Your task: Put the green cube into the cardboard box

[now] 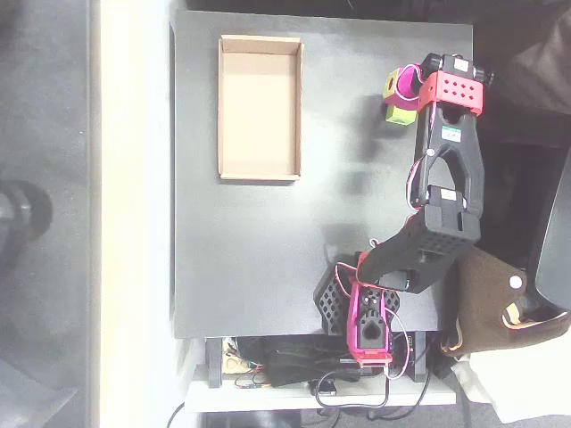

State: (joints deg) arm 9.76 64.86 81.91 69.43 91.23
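The green cube [400, 115] is small and yellow-green, and rests on the black table [357, 205] near its right edge at the back. My magenta gripper [399, 96] reaches leftward from the red wrist and is down at the cube. Its yellow square patch [393, 86] lies just behind the cube in the picture. The cube touches or sits just under the lower magenta finger [407, 103]. From above I cannot make out whether the jaws are closed on it. The cardboard box [260, 171], a shallow tan tray, lies at the table's back left with nothing in it.
The arm's black links cross the table's right side, down to the base [366, 321] at the front edge. Cables and a shelf sit below the front edge. A brown bag [491, 294] lies off the table's right side.
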